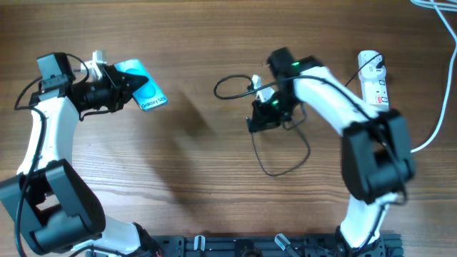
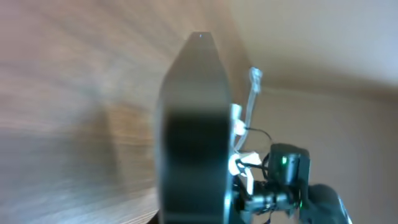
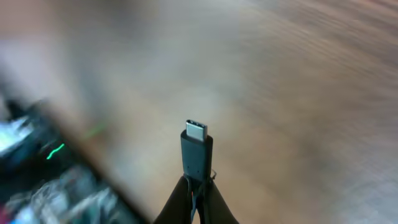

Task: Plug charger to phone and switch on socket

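Closest to the lens, clamped in the shut jaws of the right gripper (image 3: 196, 190): connector tip of the charger (image 3: 196, 149), metal end exposed and pointing forward, likely for aiming at a port. Slack black cable looped loose around mid-desk. Near the far left corner of the desk (image 1: 193, 164), pinched in the left gripper (image 1: 107, 87), jaws closed on it: phone (image 1: 145, 89), tilted (probably to present its port). Socket (image 1: 371, 80) by the far right edge, well apart from both grippers. Open wood between the arms for closing in.

The wooden table (image 1: 193, 164) shows brown grain running side to side, with soft grey shadows across it. A black rail (image 1: 235, 248) with small fittings lies along its near edge
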